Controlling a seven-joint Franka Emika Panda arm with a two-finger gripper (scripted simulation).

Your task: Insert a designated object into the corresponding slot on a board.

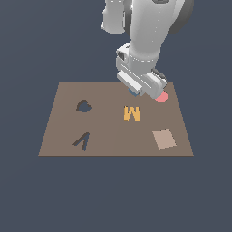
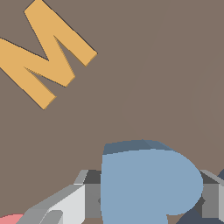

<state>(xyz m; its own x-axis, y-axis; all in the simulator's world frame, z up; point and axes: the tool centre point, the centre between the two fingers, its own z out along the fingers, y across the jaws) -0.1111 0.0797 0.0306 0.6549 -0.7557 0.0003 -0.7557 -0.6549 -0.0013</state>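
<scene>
brown and flat, the board lies on a plain dark slate-blue ground that fills the rest of the scene, with no walls or furniture visible. 2 dark cutouts sit toward the exterior view's left: a rounded, heart-like slot and, nearer the front edge, a v-shaped cutout. an orange m lies near the board's middle, and a pale tan square rests toward the exterior view's right. a white and grey robot arm comes down over the far side of the board. its gripper is low, close to the board surface, just beside a red disc that peeks out from behind it. in the wrist view, the small light-blue piece sits between the grey fingers, which stand on either side of it, narrowed around it and appearing to grip it. the piece is well apart from the heart-like slot, with bare board lying between them.
</scene>
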